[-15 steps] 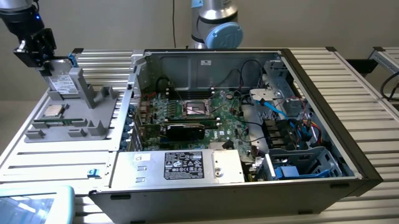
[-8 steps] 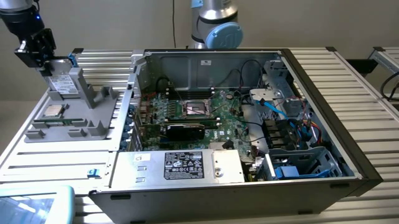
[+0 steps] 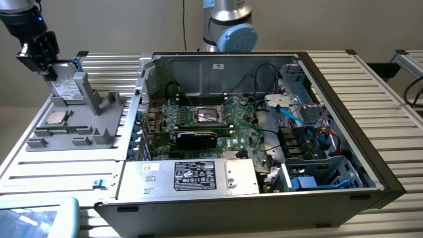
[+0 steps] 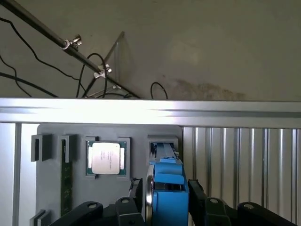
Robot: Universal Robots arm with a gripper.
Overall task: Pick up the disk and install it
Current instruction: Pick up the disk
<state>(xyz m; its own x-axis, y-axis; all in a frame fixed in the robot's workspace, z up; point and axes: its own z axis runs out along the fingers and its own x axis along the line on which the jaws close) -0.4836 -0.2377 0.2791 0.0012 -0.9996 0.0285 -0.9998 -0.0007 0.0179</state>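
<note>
Gripper (image 3: 49, 69) sits right on top of the disk (image 3: 66, 90) at the exterior view's far left, well apart from the open computer case (image 3: 231, 210). The disk is not out yet. It stands on edge in a slot of the grey fixture (image 3: 106, 128), long axis running up and down, blue end uppermost, directly beneath the gripper.

From the wrist, the gripper (image 4: 165, 192) is spread wide, one black finger (image 4: 136, 190) on either side of the blue carrier frame (image 4: 169, 179), straddling its thin dimension. The fingers sit very close to its flanks, but no firm pinch can be made out, and the drive looks fully seated. So the line that matters is vertical: the drive's long axis runs along the gripper's own approach, and the slot's open side faces the fingers.

On to the writing. There is a white label on the drive's face, its print too fine to read. The CPU chip (image 3: 55, 117), lying flat in the fixture near the drive, carries etched text that is equally unreadable. Inside the case, the silver box (image 3: 241, 176) wears a black label with white marks, none of them legible.
</note>
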